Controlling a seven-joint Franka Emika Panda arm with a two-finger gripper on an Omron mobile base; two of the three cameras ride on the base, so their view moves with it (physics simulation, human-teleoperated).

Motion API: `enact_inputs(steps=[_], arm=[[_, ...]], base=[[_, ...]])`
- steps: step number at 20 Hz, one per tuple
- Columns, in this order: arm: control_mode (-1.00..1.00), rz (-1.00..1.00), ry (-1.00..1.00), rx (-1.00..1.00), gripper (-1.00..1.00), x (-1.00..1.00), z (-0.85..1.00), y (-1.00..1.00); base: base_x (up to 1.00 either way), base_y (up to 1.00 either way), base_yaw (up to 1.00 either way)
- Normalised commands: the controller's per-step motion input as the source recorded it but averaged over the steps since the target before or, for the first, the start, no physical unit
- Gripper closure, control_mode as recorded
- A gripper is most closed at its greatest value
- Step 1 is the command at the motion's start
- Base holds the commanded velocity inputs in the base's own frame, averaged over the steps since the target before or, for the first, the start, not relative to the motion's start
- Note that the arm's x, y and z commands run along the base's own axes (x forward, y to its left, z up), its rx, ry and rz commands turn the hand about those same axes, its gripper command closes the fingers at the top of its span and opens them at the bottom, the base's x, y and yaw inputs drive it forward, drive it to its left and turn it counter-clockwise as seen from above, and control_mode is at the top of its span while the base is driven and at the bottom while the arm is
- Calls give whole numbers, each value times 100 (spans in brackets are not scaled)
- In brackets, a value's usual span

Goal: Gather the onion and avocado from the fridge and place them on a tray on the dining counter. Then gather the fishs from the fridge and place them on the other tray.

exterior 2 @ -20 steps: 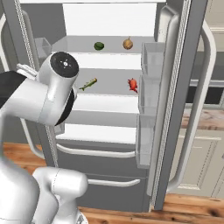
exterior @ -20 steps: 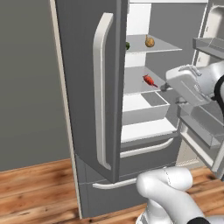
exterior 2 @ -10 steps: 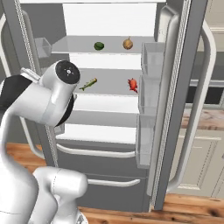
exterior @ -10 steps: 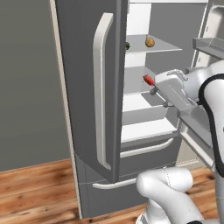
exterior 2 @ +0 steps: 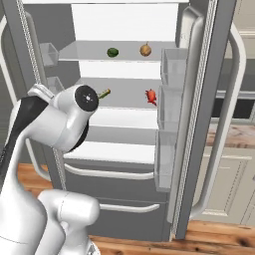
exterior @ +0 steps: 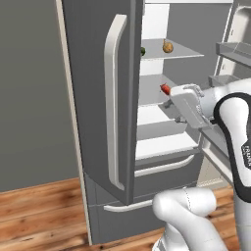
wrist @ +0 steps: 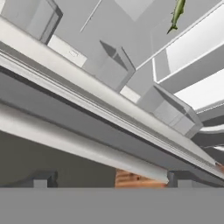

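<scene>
From the left base view I see my claw (exterior: 172,104) from the side: both dark fingers show, apart, beyond the white hand. In the hand view the two tips (wrist: 40,183) stand far apart at the bottom edge, so the claw is wide open with nothing between them.

The fridge (exterior 2: 199,124) stands open. The onion (exterior 2: 145,50) and avocado (exterior 2: 113,52) sit side by side on the top shelf, above the claw and well apart from it; in the left view the door edge cuts off most of the avocado (exterior: 143,51). On the shelf below, a red fish (exterior 2: 151,96) lies just beyond the claw, too small for me to tell which way it points. A green fish (wrist: 177,13) lies slantwise, its long axis running along the hand view's upper right; my arm covers part of it from the right.
</scene>
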Motion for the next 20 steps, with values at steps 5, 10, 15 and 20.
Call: enact_inputs(steps=[5, 10, 15, 20], arm=[[-100, 0, 1, 11, -100, 34, -1, 15], [-100, 2, 3, 8, -100, 30, -3, 27], [-100, 10, 5, 9, -100, 33, -8, 20], [-100, 15, 6, 10, -100, 34, -10, 15]], base=[[0, 0, 0], [0, 0, 0], [0, 0, 0], [0, 0, 0]])
